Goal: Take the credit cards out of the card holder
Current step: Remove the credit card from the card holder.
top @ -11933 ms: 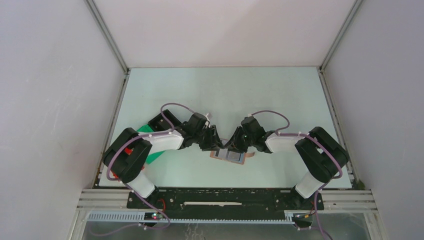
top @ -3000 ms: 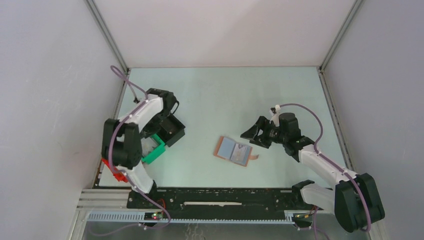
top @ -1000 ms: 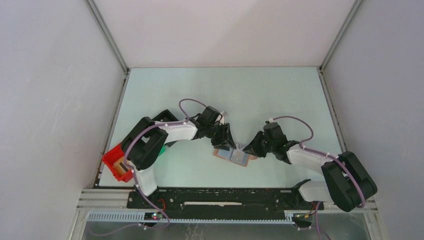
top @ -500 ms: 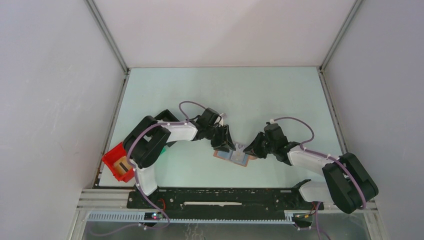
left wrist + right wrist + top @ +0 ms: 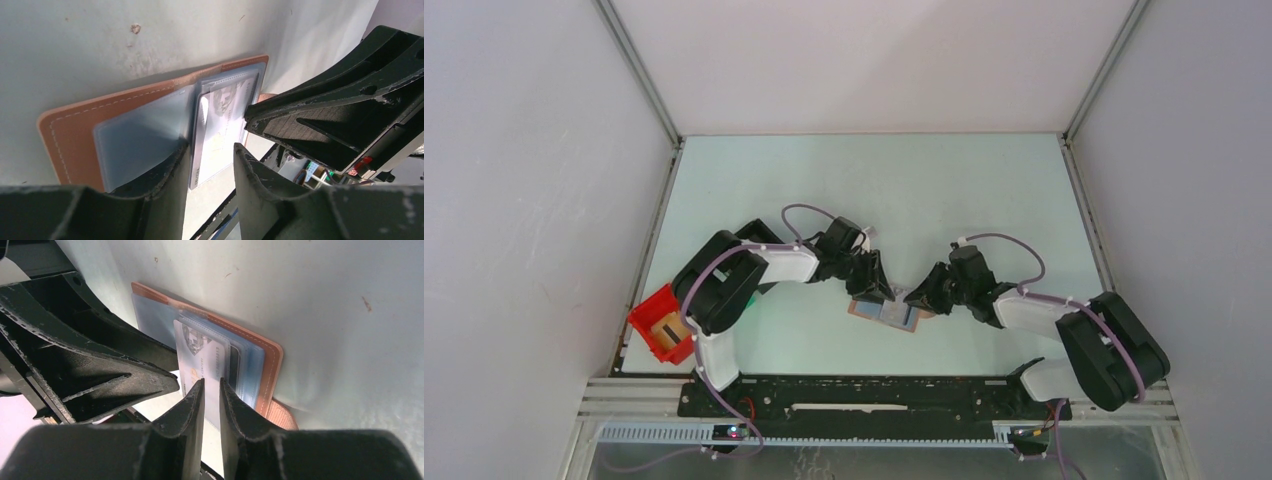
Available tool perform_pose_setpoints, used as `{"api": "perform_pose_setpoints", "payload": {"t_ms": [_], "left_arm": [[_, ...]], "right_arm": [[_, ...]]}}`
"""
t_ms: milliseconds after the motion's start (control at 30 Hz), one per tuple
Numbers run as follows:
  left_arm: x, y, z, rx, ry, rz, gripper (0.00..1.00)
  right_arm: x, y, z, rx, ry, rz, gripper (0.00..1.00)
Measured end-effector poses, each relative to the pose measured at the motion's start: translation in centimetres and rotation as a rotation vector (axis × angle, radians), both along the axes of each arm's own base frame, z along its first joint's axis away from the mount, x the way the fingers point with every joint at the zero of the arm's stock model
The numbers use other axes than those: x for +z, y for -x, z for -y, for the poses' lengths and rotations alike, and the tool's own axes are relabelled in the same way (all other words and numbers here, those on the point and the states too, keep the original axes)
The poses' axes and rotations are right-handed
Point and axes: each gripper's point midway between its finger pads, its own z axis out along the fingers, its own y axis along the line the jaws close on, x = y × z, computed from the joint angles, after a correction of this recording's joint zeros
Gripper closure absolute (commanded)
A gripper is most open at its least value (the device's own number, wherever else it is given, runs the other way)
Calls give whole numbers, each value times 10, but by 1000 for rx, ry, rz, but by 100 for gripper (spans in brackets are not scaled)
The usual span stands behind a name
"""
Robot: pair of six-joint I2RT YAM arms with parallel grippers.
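The tan card holder lies open on the table, also in the left wrist view and the right wrist view. A pale blue-grey credit card sticks partly out of its right panel past the near edge, also in the right wrist view. A dark card edge shows beside it. My left gripper is open, and one finger presses on the left inner panel. My right gripper is almost closed, its tips right over the pale card, with nothing seen between them. Both grippers meet over the holder in the top view, the left and the right.
A red bin stands at the near left by the table edge. A black bin and a sliver of green bin sit behind my left arm. Grey walls close in the table on three sides.
Since three seconds ago both arms came in from the sides onto the holder. In the last second the right gripper slid a little left and the holder turned slightly.
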Motion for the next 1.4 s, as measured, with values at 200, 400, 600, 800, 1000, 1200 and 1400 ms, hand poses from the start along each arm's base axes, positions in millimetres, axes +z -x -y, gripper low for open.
{"api": "perform_pose_setpoints", "payload": {"t_ms": [200, 400, 600, 800, 1000, 1200, 1400], "left_arm": [[-2, 1, -3, 11, 11, -17, 63], [-5, 0, -7, 25, 20, -25, 66], [-8, -1, -13, 50, 53, -46, 69], [-9, -1, -22, 78, 88, -54, 73], [-9, -1, -22, 77, 94, -49, 82], [-11, -1, -23, 86, 88, -51, 80], [-10, -1, -23, 87, 88, -50, 75]], "right_arm": [[0, -1, -7, 4, -43, -7, 76], [-1, -2, -10, -6, -82, -5, 76], [-3, -5, -14, -15, -139, -9, 77], [-3, -7, -19, -22, -180, -10, 77], [-2, -6, -17, -27, -178, -12, 77], [-2, 1, -12, -18, -152, -25, 77], [-1, 9, -16, 13, -141, -26, 77]]}}
